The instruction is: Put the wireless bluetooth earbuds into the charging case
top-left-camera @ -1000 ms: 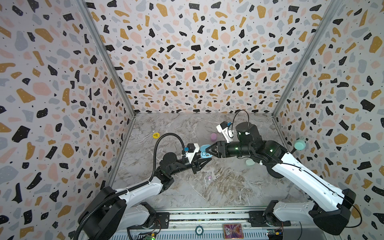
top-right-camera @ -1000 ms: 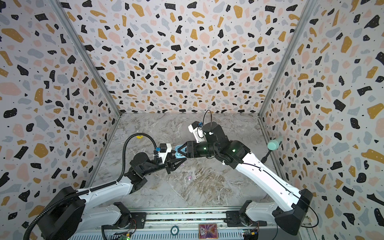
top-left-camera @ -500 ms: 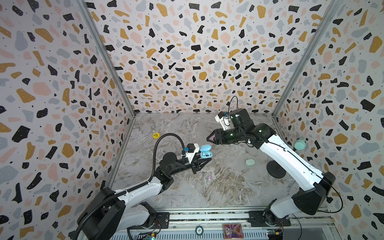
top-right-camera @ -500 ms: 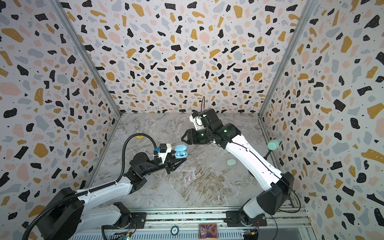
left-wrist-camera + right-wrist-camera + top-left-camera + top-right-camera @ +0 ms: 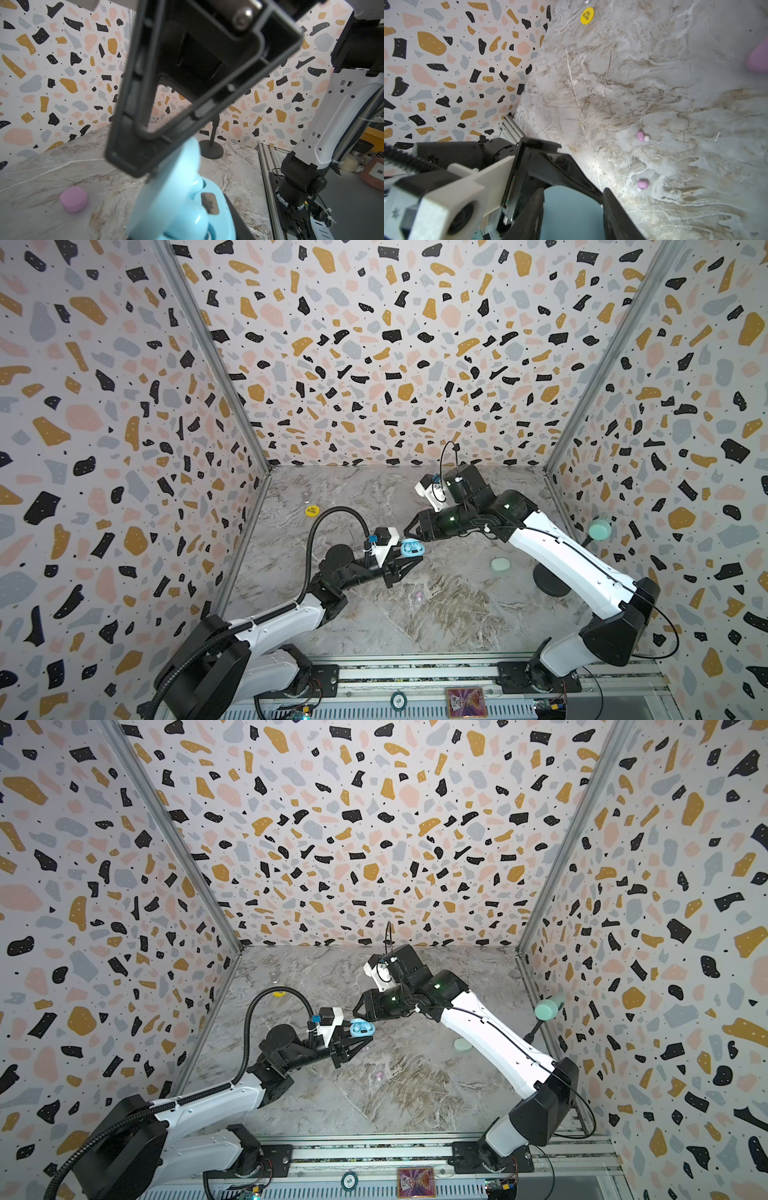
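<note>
Far L on the grey marbled table (image 5: 374,635): a small yellow round plastic token (image 5: 311,511), not part of the job.

Next, the L end effector (image 5: 408,559) is clamped tight on the light-blue oval plastic charging case (image 5: 404,551), held up off the table w/ lid open. Two blue buds w/ white tips (image 5: 414,548) look seated in its wells.

Nearer the front edge and a touch R, the pair of tiny pink earbuds (image 5: 641,136) lies loose on the table. The two are near each other but apart, and well away from the shut lilac-pink oval case (image 5: 73,199). No mint buds seen anywhere.

The R end effector (image 5: 409,529) sits just behind the blue case. Its jaws are parted and straddle the lid in the R wrist view; can't tell if they pinch it or only flank it.

Further R are the shut mint-green oval case (image 5: 500,565) on the table, then a black round-based stand (image 5: 550,583).

Step in hand, prob.: shutting the blue lid. To do it well:
- L grip firm and level so the buds don't tip out.
- R pushes the lid along its hinge arc, not sideways.
- Light force only, till it snaps.
- Don't lever the case out of the L jaws.

Pink pair + pink case would come after.
</note>
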Robot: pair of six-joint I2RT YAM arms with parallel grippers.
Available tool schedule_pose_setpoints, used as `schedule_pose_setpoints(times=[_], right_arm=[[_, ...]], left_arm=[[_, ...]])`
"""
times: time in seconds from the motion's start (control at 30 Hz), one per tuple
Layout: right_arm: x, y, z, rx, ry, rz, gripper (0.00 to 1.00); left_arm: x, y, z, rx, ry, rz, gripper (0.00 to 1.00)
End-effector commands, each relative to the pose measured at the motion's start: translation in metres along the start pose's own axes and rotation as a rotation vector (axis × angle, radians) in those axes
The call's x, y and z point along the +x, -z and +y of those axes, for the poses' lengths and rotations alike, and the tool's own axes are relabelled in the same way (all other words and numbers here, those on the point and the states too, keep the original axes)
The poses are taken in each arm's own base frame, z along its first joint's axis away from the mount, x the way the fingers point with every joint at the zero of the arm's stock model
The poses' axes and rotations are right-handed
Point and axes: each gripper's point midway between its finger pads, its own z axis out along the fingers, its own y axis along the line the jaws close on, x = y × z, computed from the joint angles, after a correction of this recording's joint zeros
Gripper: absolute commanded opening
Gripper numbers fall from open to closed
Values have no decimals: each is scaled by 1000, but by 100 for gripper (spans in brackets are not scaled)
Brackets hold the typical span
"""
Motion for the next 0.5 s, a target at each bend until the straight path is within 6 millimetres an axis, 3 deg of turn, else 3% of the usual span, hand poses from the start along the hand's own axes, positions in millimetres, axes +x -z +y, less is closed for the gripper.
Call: schedule_pose_setpoints(times=[0.0,0.2,0.33,0.47], right_arm=[[17,14,-2,19,-28,13,46],[27,2,-3,23,-29,50,46],[28,-2,-1,39,-18,68,53],[35,-7,-1,59,-13,97,53]], left_arm=[[-32,-1,-4,9,-71,-82,23],[-33,-1,-4,5,-70,-82,23],[-31,-1,-4,4,-71,-79,23],[-32,0,-3,-1,-72,-80,23]])
